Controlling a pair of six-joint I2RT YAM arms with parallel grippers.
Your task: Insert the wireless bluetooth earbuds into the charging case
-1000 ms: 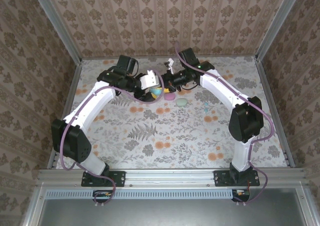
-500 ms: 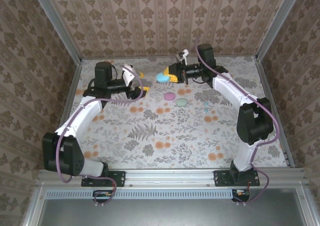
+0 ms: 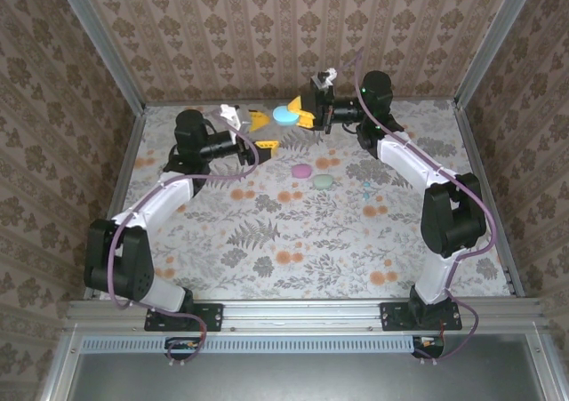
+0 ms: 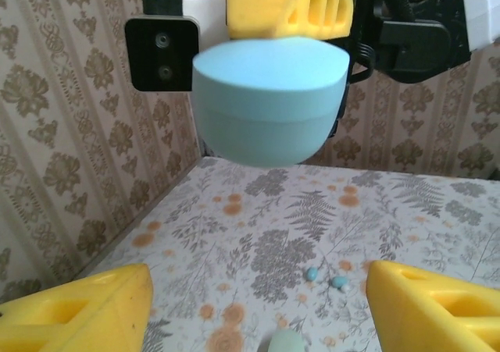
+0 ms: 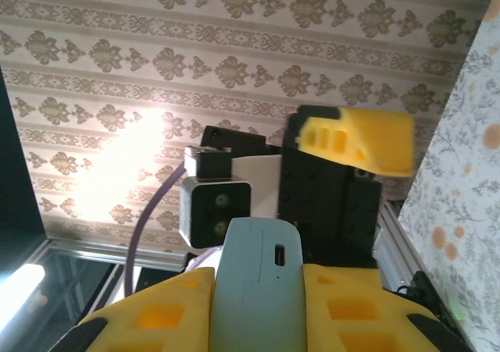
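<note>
now right fingers (image 3: pixel 305 116) hold teal case (image 3: pixel 285 114) higher; left fingers (image 3: pixel 258 121) raised, apart.

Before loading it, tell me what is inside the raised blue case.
The blue case, in the right gripper, is closed, hiding its inside. Two teal earbuds lie on the table.

Charging case (image 3: pixel 286 114) is in my right gripper (image 3: pixel 300 116) by the back wall (image 3: pixel 267 36), left gripper (image 3: pixel 258 122) just left of it. On the table (image 3: pixel 267 241): spare case (image 3: pixel 301 170), second case (image 3: pixel 322 181) beside it, earbuds (image 3: pixel 365 188) further right.
</note>
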